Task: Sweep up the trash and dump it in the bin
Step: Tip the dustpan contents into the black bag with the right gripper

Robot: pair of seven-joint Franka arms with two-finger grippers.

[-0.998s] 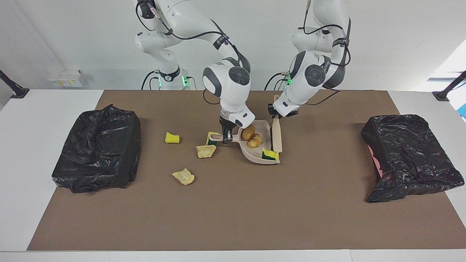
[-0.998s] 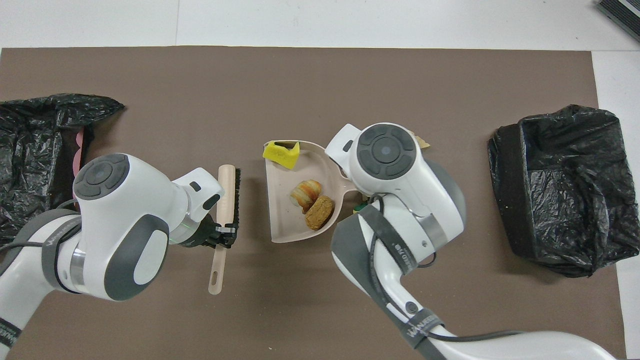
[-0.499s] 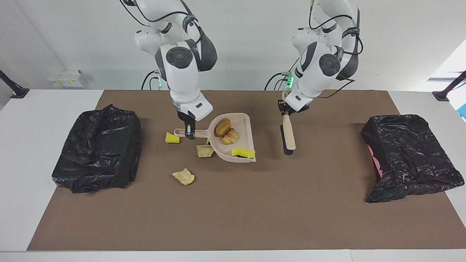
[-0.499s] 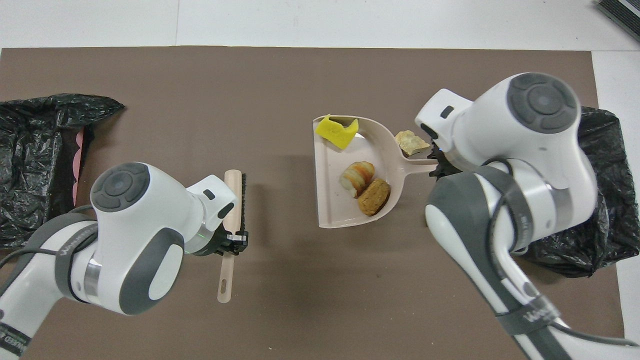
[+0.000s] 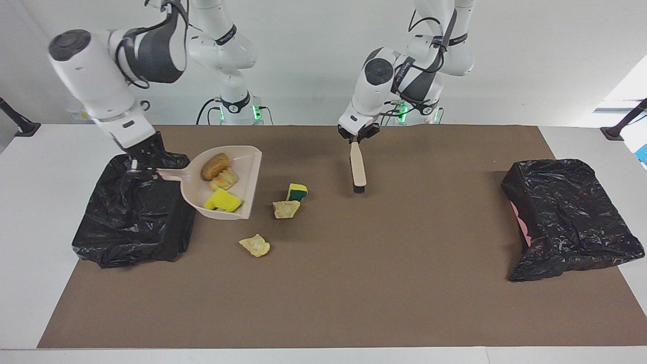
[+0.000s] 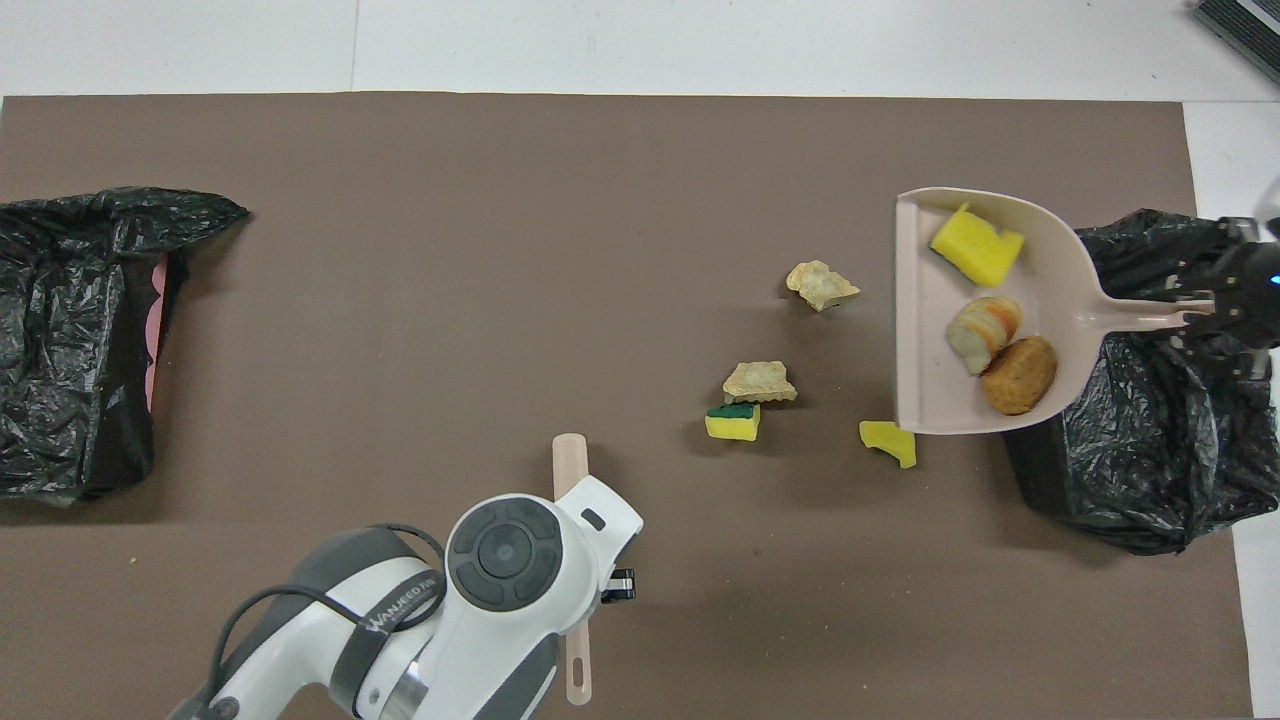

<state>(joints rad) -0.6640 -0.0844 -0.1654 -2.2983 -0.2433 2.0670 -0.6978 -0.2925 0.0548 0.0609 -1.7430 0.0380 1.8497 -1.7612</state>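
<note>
1. Since a second ago, your right gripper (image 5: 137,167) has carried the dustpan (image 5: 237,189) from mid-tabletop toward the right arm's end; its fingers are clamped on the handle over the black bin (image 5: 134,215), the pan just beside it and not yet tipped.
2. Your left gripper (image 5: 358,136) has pulled back toward the robots, fingers closed on the brush (image 5: 358,172), which hangs bristles-down over the mat (image 5: 354,283).
3. Collected so far: a yellow sponge piece (image 5: 222,201) and two bread lumps (image 5: 219,172) ride in the pan.
4. Left to sweep, nearest you first: a small yellow bit (image 6: 889,442), the yellow-and-green sponge (image 5: 296,192), a tan crust (image 5: 286,209), and another crust (image 5: 255,245) farthest out.
5. A second bin (image 5: 566,217) sits at the left arm's end.
</note>
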